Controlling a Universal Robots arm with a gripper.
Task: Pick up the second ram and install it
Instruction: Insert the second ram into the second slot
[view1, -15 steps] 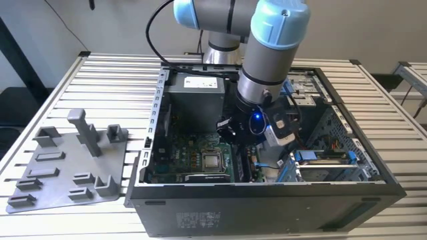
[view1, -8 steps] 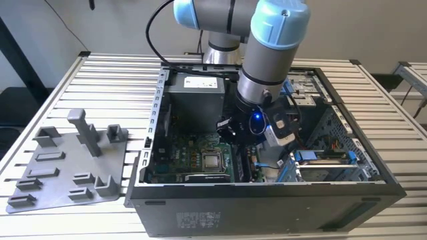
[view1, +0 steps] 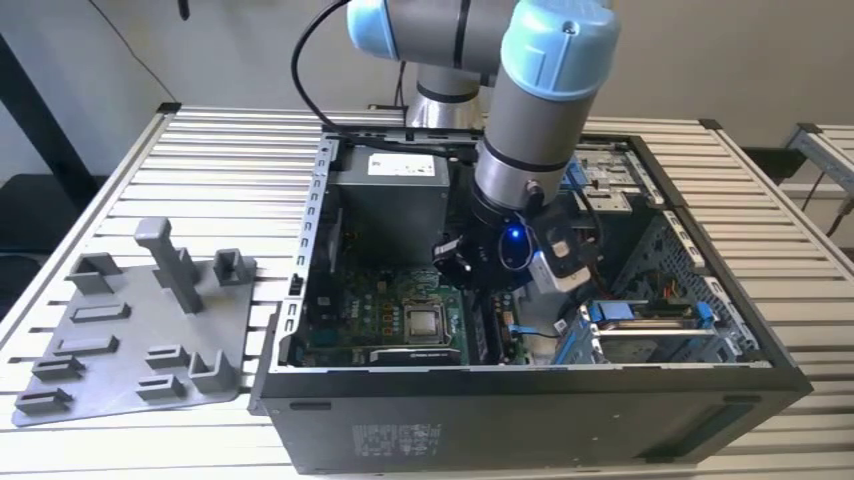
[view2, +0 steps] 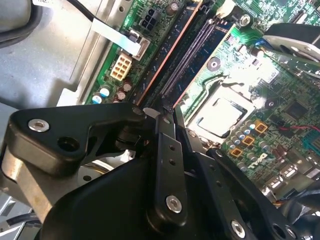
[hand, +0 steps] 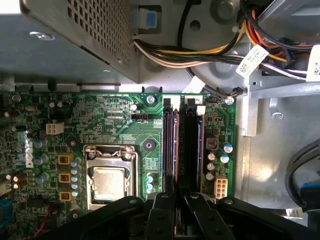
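Slatted counter (view1: 214, 150), open computer case (view1: 534, 400): gripper (hand: 175, 197) low over motherboard (hand: 115, 125), right at the end of the second ram (hand: 172, 150), directly ahead in its slot. Light, stiff, likely fragile; best held by bare top edges.

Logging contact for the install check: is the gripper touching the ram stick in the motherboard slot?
Cannot tell. In the first wrist view the gripper sits right at the end of the ram, but its black body hides where they would meet.
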